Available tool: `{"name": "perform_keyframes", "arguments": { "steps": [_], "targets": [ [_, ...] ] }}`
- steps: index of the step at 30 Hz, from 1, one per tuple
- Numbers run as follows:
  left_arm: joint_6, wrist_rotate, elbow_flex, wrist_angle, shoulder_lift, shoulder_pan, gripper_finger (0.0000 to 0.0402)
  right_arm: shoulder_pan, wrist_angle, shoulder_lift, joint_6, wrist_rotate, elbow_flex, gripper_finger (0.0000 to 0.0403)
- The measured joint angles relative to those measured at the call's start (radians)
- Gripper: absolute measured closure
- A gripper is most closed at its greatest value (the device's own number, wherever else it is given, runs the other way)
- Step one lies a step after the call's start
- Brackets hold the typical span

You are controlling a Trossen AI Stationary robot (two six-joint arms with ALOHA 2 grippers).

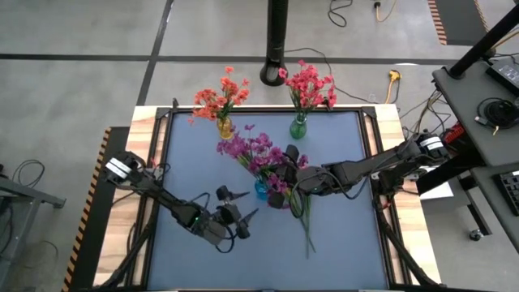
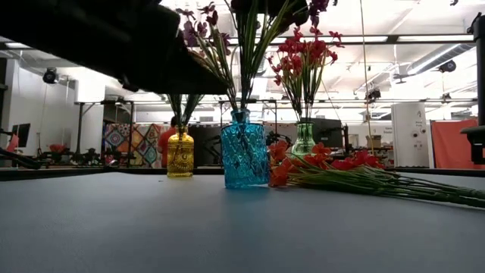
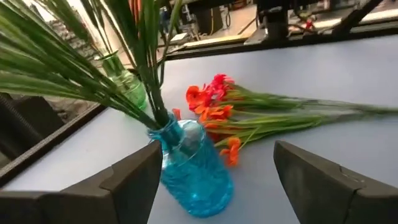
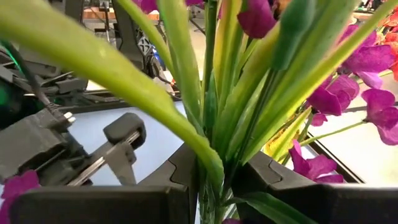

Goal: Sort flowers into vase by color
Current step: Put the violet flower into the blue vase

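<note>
Near the table's centre in the high view, the blue vase (image 1: pixel 261 189) holds a spray of purple flowers (image 1: pixel 247 148), and the right hand (image 1: pixel 285 180) reaches in from 3 o'clock, right up against it. In its wrist view, its two fingers are pinched together on the green stems (image 4: pixel 214 118) of that purple bunch, so it looks to be seating or steadying these flowers in the vase.

The left hand (image 1: pixel 233 209) sits at about 7 o'clock from the blue vase, just beside it. Its fingers (image 3: pixel 134 180) stand wide apart, with the vase framed between them in the wrist view, and they hold nothing.

At 12 o'clock, the yellow vase (image 1: pixel 225 126) carries orange flowers (image 1: pixel 220 96) and the green vase (image 1: pixel 298 126) carries red-pink flowers (image 1: pixel 310 85). A loose bunch of orange and red sprigs (image 2: pixel 318 163) lies flat on the table at roughly 4 o'clock from the blue vase, stems (image 1: pixel 304 217) trailing toward 5 o'clock.

By my judgement the purple placement is about finished. The next move calls for the right hand to let go without dragging stems out, then for one loose sprig to be picked off the table by its thin stem.
</note>
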Motion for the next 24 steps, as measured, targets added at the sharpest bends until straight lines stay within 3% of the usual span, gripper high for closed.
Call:
{"name": "perform_keyframes", "arguments": {
  "steps": [5, 7, 12, 24],
  "targets": [
    [-0.079, 0.052, -0.008, -0.022, 0.0, 0.019, 0.0092, 0.0, 0.0, 0.0, 0.0, 0.0, 0.0, 0.0335],
    [-0.139, 0.118, -0.017, -0.039, -0.001, 0.038, 0.007, 0.0, 0.0, 0.0, 0.0, 0.0, 0.0, 0.0335],
    [-0.211, 0.123, -0.037, -0.071, 0.0, 0.071, 0.0008, 0.0, 0.0, 0.0, 0.0, 0.0, 0.0, 0.0335],
    [-0.253, 0.13, -0.067, -0.042, 0.006, 0.128, 0.0057, 0.0, 0.0, 0.0, -0.014, 0.001, 0.0, 0.0335]
  ]
}}
